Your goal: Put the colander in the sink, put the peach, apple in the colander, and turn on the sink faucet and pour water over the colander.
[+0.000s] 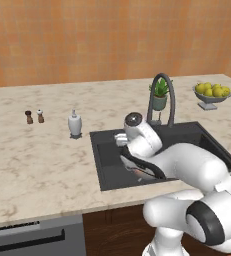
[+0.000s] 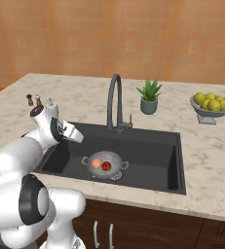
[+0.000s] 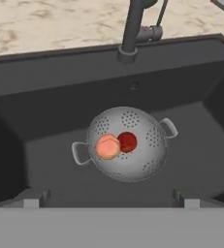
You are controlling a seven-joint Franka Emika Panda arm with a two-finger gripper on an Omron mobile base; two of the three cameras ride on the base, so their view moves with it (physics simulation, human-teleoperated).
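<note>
Down on the floor of the sink (image 3: 45,92) sits the colander (image 3: 133,160), with the peach (image 3: 107,147) and the apple (image 3: 127,141) touching side by side inside it, peach at nine o'clock of the apple in the hand view. Above them the gripper (image 3: 111,202) hovers released, its jaws spread wide and holding nothing. What remains, by my reading, is the water: the sink faucet (image 3: 133,29) rises at twelve o'clock from the colander in the hand view, behind the basin's far wall, its handle (image 3: 150,33) just to the right of the stem. No brand, label or writing is readable anywhere.
</note>
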